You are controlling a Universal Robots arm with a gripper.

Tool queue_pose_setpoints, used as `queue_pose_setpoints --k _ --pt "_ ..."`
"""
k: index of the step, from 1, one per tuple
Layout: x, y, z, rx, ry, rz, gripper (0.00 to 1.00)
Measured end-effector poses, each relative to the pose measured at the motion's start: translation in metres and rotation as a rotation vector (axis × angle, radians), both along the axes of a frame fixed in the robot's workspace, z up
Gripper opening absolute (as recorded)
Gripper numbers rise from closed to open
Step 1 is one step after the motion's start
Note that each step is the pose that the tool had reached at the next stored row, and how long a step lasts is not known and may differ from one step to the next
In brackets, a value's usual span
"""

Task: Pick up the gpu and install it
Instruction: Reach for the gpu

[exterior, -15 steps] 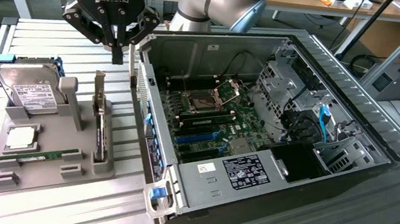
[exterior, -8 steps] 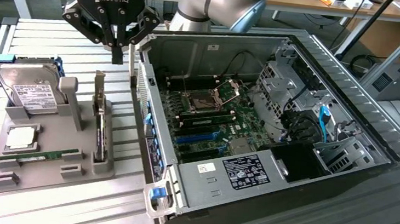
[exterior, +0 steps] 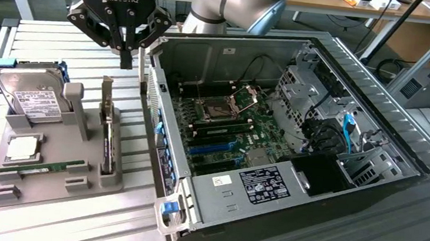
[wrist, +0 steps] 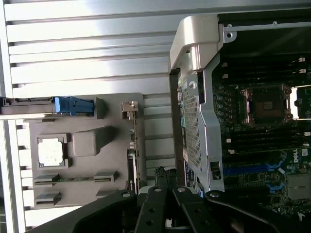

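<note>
Jaws pressed together, empty, arm pointing straight down, above upright gpu (exterior: 107, 137)

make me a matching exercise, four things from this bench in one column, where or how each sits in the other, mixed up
Column one
1. gpu
2. hard drive
3. RAM stick
4. gripper

Column two
a. standing low on its long edge in the grey holder
b. shut, holding nothing, above the slatted table
c. propped upright in a blue frame
d. standing on edge in the holder, on the side toward the open computer case

Pairs: 1-d, 2-c, 3-a, 4-b
</note>
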State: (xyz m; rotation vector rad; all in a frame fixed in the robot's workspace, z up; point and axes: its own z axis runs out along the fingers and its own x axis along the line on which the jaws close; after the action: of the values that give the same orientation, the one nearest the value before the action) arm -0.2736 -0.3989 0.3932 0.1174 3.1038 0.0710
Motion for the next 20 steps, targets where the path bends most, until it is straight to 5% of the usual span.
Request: queue_pose_setpoints --k 10,20 --pt "-0.004 0.0000 0.0000 0.0000 0.0000 0.000 0.11" --pt "-0.034 0.0000 0.0000 -0.0001 0.0001 0.000 0.11"
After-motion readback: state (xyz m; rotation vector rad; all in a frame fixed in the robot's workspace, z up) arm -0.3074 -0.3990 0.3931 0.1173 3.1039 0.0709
